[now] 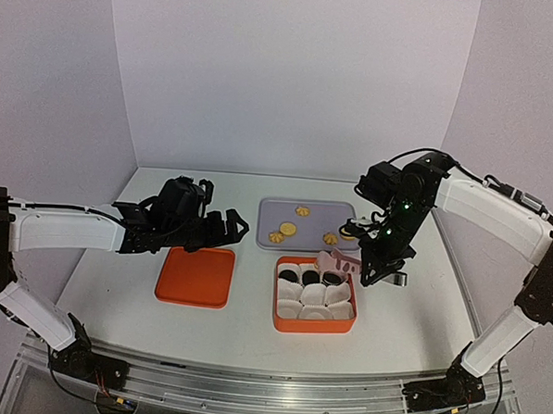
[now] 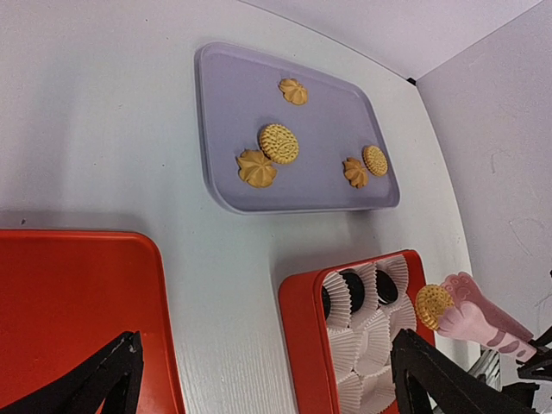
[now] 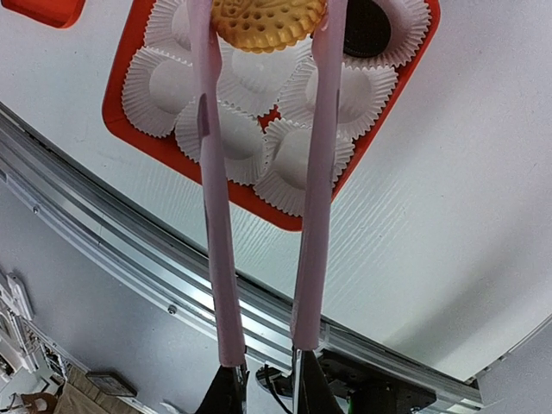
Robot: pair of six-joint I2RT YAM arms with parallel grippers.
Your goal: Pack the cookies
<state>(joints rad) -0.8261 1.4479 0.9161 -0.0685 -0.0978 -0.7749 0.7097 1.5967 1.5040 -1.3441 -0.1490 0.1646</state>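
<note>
Right fingers (image 3: 226, 392), nearly together, squeeze pink tongs (image 3: 214, 216) pinching a golden cookie (image 3: 267, 19).

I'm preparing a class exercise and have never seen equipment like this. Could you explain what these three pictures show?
Two robot arms stand at a table's near edge. One picture looks down from above; the others come from cameras on each wrist. The left gripper is open and empty, by a flat orange tray. The right gripper is shut on pink tongs, which pinch a yellow cookie over an orange box of white paper cups. Three cups hold black cookies. Five more yellow cookies lie on a grey tray behind.
</note>
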